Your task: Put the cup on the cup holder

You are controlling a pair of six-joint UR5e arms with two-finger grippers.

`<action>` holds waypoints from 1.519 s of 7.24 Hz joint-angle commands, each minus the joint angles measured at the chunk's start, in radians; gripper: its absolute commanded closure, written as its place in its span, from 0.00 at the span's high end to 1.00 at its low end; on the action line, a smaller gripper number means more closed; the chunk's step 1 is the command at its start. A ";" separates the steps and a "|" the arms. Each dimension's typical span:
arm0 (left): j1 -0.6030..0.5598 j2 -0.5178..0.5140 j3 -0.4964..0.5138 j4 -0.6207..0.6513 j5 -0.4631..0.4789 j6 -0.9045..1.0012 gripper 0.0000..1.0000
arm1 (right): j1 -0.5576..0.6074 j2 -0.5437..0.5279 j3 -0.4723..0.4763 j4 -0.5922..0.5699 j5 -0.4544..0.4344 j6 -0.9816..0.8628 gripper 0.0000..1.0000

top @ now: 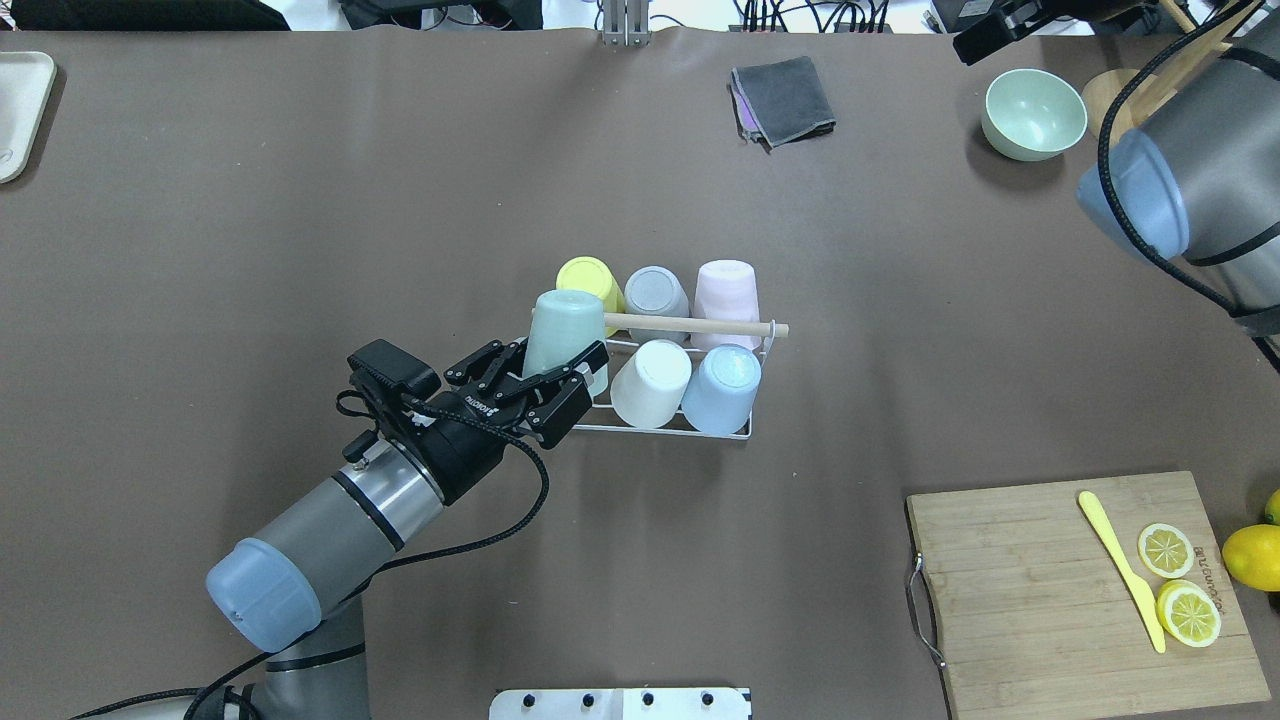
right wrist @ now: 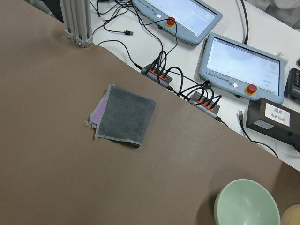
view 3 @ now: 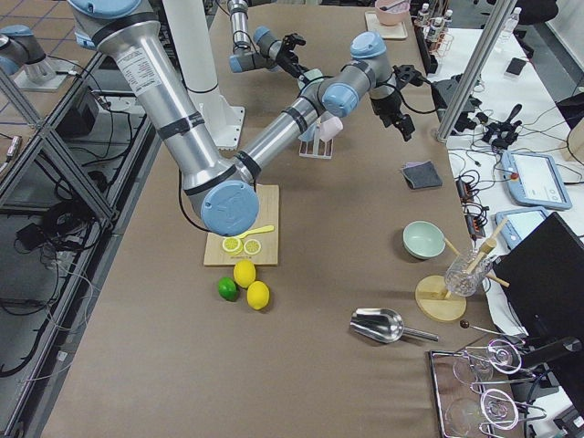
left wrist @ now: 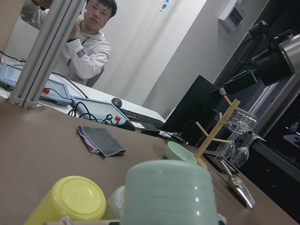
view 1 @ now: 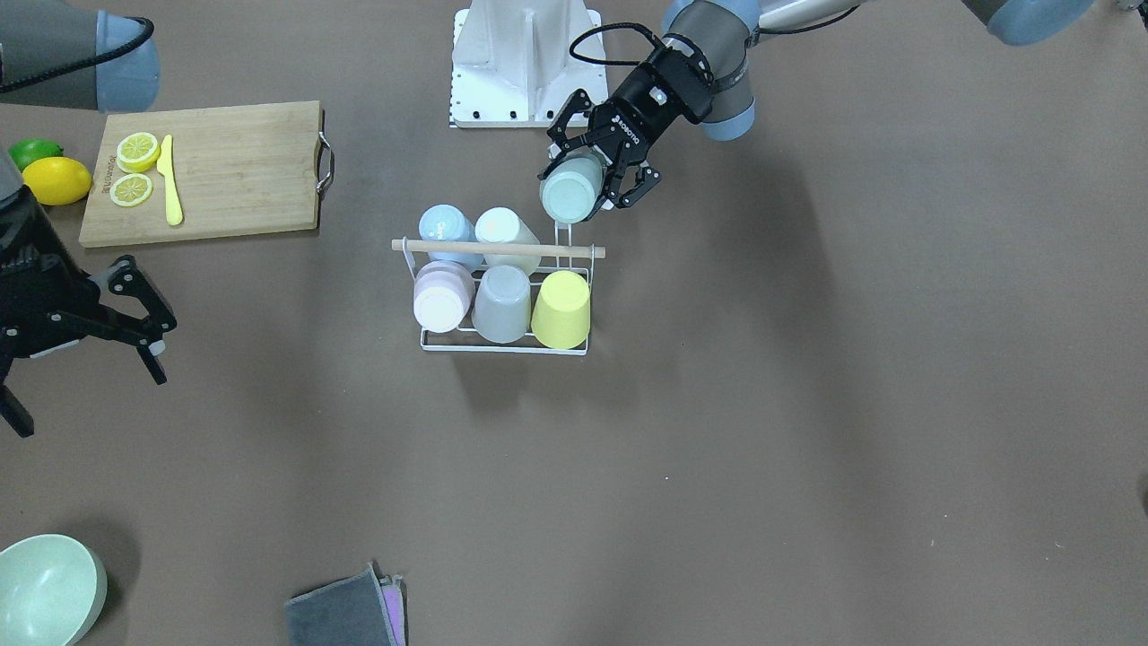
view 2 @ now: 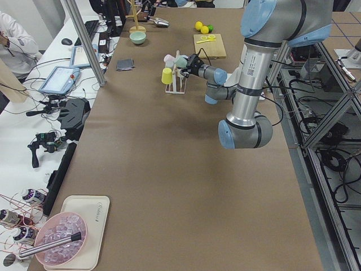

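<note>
Between the left gripper's (top: 553, 372) clamped jaws hangs a mint cup (top: 562, 322); just beyond, the rack (top: 662, 431) handle (top: 700, 325) and a yellow cup (top: 588, 279); the right gripper (view 1: 90, 402) gapes.

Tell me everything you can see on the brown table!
cup holder: 1, white wire, wooden rod, middle
cups on the holder: 5, blue, white, pink, grey, yellow
green cup: 1, pale green, held at the holder's empty corner
cutting board: 1, wooden, robot's right
lemon pieces: 2, yellow, on the board
knife: 1, yellow, on the board
lemons: 2, yellow, beside the board
lime: 1, green, beside the lemons
bowl: 1, pale green, far right
cloths: 2, grey over purple, far edge
scoop: 1, metal, right end
glass stand: 1, wooden, right end
tray: 1, white, left end
left gripper: 1, black, shut on the green cup
right gripper: 1, black, open, over the right side
</note>
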 commanded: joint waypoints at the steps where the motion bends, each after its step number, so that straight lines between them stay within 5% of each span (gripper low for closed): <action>1: 0.002 -0.002 0.013 0.011 0.011 -0.003 0.41 | 0.032 0.005 0.011 -0.082 0.016 -0.072 1.00; 11: -0.009 0.000 0.007 0.013 0.078 0.000 0.41 | 0.034 0.039 0.011 -0.128 0.033 -0.071 1.00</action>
